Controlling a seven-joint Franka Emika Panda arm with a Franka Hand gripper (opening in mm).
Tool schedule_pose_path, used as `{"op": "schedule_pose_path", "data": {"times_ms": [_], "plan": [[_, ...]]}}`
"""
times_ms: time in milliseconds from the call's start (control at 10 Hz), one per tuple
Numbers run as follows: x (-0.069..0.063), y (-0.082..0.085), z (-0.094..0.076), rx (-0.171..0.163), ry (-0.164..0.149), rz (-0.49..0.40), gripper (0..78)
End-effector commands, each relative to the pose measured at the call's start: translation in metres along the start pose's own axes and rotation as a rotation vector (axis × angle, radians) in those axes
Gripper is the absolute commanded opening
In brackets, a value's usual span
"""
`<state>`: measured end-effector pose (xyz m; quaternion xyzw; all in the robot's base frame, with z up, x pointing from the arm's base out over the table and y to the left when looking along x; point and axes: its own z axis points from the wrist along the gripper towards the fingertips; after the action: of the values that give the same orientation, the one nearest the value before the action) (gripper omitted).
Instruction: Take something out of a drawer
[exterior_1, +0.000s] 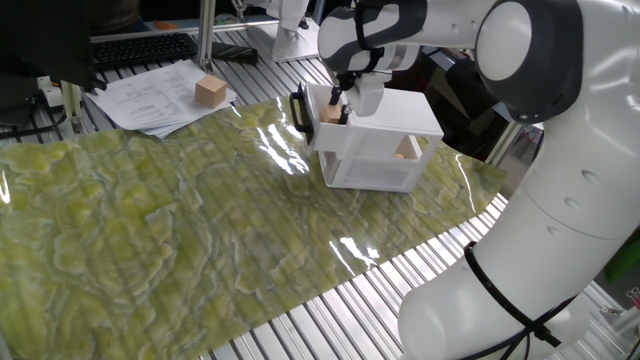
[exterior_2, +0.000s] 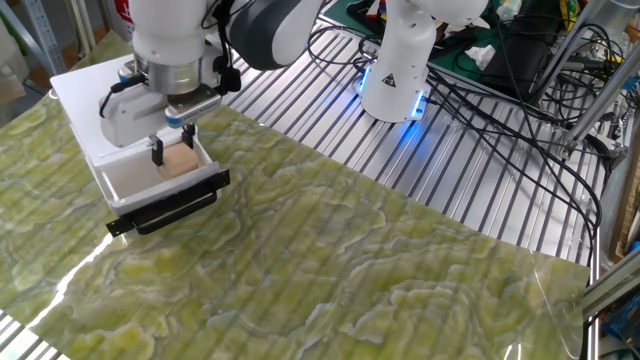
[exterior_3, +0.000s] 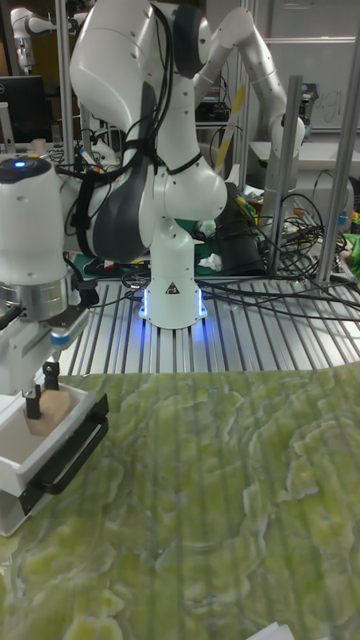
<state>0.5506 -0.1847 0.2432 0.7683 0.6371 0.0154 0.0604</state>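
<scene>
Above the pulled-out drawer (exterior_2: 160, 185) of the white cabinet (exterior_1: 385, 140), the Franka arm (exterior_1: 560, 160) bends down from its base on the table, wrist pointing straight down. Its gripper (exterior_2: 172, 149) reaches into the drawer tray, and the two black fingers (exterior_3: 34, 404) stand on either side of the small wooden cube (exterior_2: 178, 162), closed against it as far as the views show. Whether the cube rests on the drawer floor or is lifted just clear of it cannot be told. The black bar handle (exterior_2: 165, 208) runs along the drawer front, facing the middle of the table.

The cabinet stands at one edge of a glossy green-and-yellow marbled mat (exterior_2: 350, 270) that covers most of the ribbed metal table (exterior_2: 460, 170). A second tan piece (exterior_1: 406, 150) shows inside the cabinet's lower open compartment. Well apart from the cabinet, a bigger wooden block (exterior_1: 210, 91) sits on a sheaf of printed papers (exterior_1: 155, 97) at the mat's far corner, near a black keyboard (exterior_1: 145, 48). The arm's white base with a blue light (exterior_2: 395, 70) stands on the bare slats among black cables (exterior_2: 500, 110).

In front of the drawer handle the mat lies wide and bare; bare slats border it on the sides.
</scene>
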Motion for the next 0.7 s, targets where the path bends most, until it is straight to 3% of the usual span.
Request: {"op": "schedule_pose_path", "data": {"times_ms": [100,300,700], "plan": [[0.0026,0.0051,0.0069,-0.051,-0.010,0.049,1.2],[0.0036,0.0056,0.0063,-0.059,0.012,0.064,1.2],[0.0098,0.0082,0.0040,-0.059,0.005,0.087,1.2]]}}
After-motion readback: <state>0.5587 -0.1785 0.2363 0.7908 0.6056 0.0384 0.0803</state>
